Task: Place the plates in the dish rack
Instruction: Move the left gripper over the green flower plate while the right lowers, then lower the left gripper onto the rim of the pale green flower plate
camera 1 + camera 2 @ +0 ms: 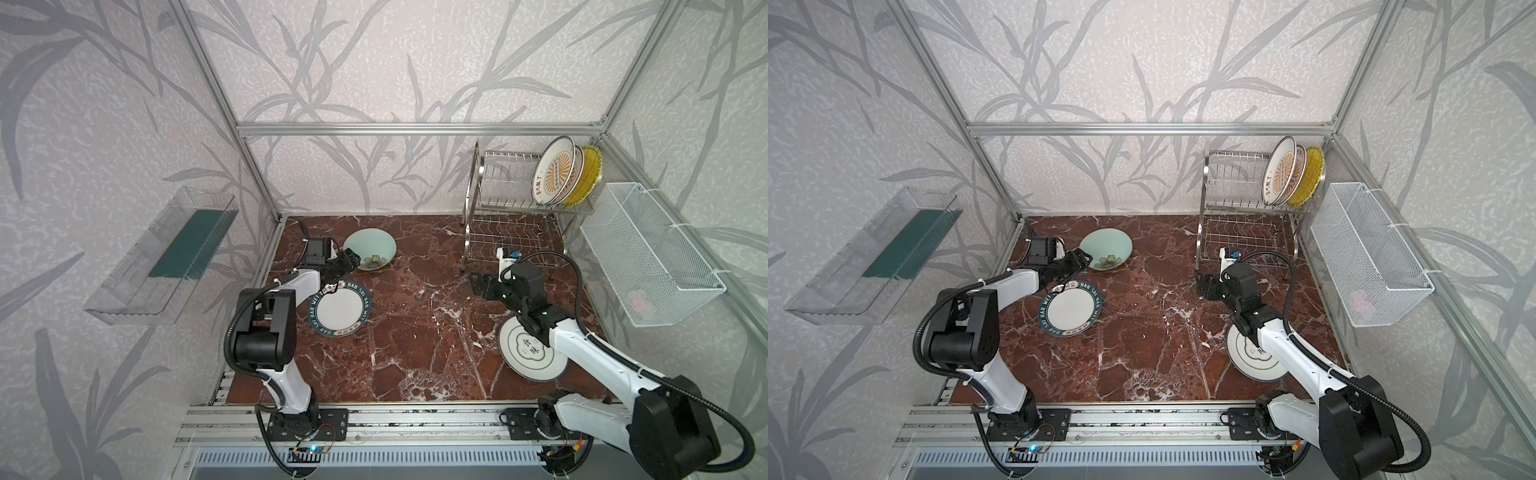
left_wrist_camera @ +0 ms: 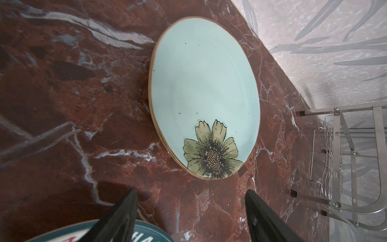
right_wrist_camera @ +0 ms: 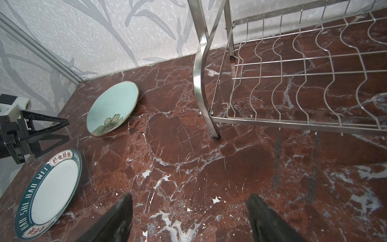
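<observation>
The dish rack [image 1: 477, 183] [image 3: 198, 71] stands at the back right, with two sunburst plates [image 1: 555, 171] and a yellow plate [image 1: 589, 174] upright in its upper tier. A pale green flower plate [image 1: 370, 248] [image 2: 205, 88] lies flat at the back left. My left gripper [image 1: 351, 260] [image 2: 191, 191] hovers open just short of its near edge. Under that arm lies a teal-rimmed lettered plate [image 1: 340, 311] [image 3: 50, 192]. A white plate with a green emblem [image 1: 527, 353] lies at the front right, partly hidden by the right arm. My right gripper [image 1: 477, 284] [image 3: 190, 196] is open and empty over bare marble, in front of the rack's lower tier.
A white mesh basket [image 1: 648, 257] hangs on the right wall beside the rack. A clear plastic tray [image 1: 166, 253] hangs on the left wall. Aluminium frame posts [image 1: 257, 174] edge the red marble tabletop [image 1: 415, 316].
</observation>
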You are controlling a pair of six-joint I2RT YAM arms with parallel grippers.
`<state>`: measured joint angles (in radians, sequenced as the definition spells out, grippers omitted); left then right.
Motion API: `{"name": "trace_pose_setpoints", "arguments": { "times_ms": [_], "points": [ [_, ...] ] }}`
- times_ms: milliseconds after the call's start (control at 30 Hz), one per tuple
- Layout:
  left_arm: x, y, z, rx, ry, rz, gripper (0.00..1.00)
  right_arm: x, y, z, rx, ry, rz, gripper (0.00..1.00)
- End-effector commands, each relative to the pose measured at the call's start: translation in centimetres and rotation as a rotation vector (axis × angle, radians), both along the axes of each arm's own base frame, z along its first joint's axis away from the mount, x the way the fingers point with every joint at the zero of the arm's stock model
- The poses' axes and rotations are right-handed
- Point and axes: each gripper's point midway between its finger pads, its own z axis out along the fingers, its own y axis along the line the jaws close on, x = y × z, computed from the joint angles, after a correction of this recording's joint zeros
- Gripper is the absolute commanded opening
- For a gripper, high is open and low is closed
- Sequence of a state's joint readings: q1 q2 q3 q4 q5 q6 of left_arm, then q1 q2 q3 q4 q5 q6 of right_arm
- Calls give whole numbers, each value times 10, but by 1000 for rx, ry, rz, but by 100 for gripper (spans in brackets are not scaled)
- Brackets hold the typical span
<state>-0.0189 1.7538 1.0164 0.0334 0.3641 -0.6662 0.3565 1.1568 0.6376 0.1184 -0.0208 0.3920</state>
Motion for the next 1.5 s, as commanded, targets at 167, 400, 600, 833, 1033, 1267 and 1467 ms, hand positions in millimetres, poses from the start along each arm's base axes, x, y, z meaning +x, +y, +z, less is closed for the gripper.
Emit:
{"name": "trace_pose_setpoints", "arguments": {
  "times_ms": [167, 400, 600, 833, 1033, 1267, 1467],
  "points": [
    [17, 10, -8, 6, 7, 41, 74, -4, -2, -2, -8, 1, -8, 84],
    [29, 10, -15, -13, 10, 49, 65, -4, -4, -3, -19, 6, -12, 84],
    [34, 11, -23, -16, 30, 58, 57, -4, -4, -5, -25, 11, -14, 84],
    [40, 13, -31, -29, 41, 66, 49, -5, -5, -6, -31, 12, -14, 84],
    [44, 14, -36, -36, 48, 68, 44, -5, -6, -5, -36, 13, -15, 84],
    [48, 16, -44, -46, 57, 80, 40, -6, -6, -7, -42, 16, -14, 84],
    [54, 15, -49, -62, 64, 79, 36, -7, -6, -7, -42, 16, -14, 84]
  ]
}}
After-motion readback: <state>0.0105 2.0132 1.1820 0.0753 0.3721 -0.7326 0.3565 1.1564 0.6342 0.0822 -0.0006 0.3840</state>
